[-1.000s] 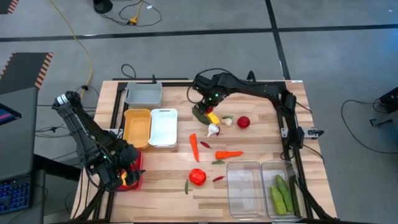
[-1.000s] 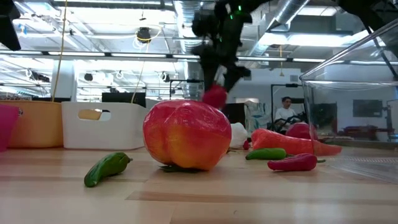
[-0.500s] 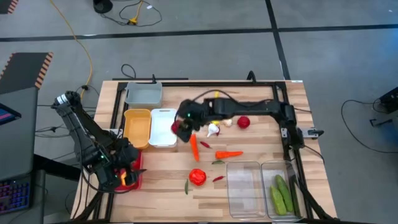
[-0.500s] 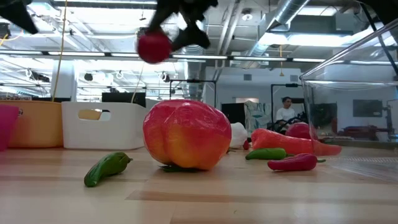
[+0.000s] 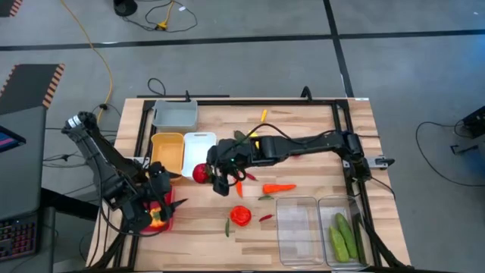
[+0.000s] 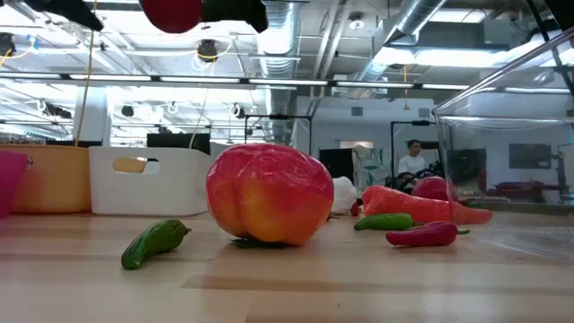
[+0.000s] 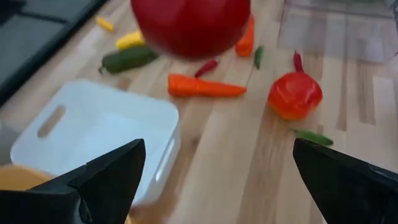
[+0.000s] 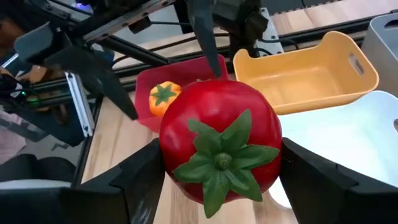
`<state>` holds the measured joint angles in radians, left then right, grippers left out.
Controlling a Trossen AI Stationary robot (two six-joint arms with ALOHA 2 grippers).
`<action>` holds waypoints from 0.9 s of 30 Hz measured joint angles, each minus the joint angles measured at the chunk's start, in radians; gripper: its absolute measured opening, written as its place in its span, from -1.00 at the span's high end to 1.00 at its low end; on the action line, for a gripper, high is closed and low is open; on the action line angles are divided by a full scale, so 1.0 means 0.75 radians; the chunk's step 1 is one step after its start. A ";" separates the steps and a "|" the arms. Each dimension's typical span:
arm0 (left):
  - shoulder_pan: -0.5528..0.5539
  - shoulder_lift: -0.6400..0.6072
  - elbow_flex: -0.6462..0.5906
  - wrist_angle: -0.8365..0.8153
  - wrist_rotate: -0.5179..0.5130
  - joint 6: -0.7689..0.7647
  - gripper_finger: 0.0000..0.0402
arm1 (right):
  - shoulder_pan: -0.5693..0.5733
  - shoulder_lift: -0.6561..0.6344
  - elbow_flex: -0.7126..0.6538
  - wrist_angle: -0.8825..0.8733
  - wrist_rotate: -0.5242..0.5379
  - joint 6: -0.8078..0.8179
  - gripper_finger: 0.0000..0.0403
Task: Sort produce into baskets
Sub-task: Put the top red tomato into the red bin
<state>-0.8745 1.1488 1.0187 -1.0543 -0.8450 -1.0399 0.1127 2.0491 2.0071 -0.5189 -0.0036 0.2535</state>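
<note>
Tomato [image 8: 219, 149] in right hand [image 5: 206, 174] — green calyx toward wrist camera.

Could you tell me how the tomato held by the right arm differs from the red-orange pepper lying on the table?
The tomato is held above the table between the right gripper fingers, near the white basket; the pepper rests on the wood, untouched. The tomato is an even deep red with a green star-shaped top; the pepper shades from red to orange. The tomato looks smoothly round, while the pepper is lobed. Both are rounded, reddish toy produce.
</note>
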 joint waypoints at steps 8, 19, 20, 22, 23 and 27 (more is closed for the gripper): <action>0.031 0.000 0.001 0.122 -0.275 0.358 -0.97 | 0.002 0.000 0.000 0.007 0.001 0.136 -0.52; 0.031 0.000 0.001 0.256 -0.381 0.574 -0.97 | -0.003 0.001 0.000 0.186 -0.003 0.281 -0.52; 0.031 0.000 0.001 0.259 -0.402 0.585 -0.97 | -0.003 0.001 0.000 0.199 -0.007 0.282 -0.52; 0.031 0.000 0.001 0.263 -0.436 0.600 -0.97 | -0.003 0.001 0.000 0.218 -0.022 0.296 -0.52; 0.031 0.000 0.001 0.264 -0.450 0.605 -0.97 | -0.003 0.001 0.000 0.224 -0.024 0.302 -0.52; 0.032 0.000 0.001 0.272 -0.496 0.608 -0.97 | -0.003 0.001 0.000 0.236 -0.027 0.316 -0.52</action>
<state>-0.8505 1.1488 1.0191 -0.8505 -1.2167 -0.5842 0.1108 2.0499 2.0071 -0.3418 -0.0237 0.4904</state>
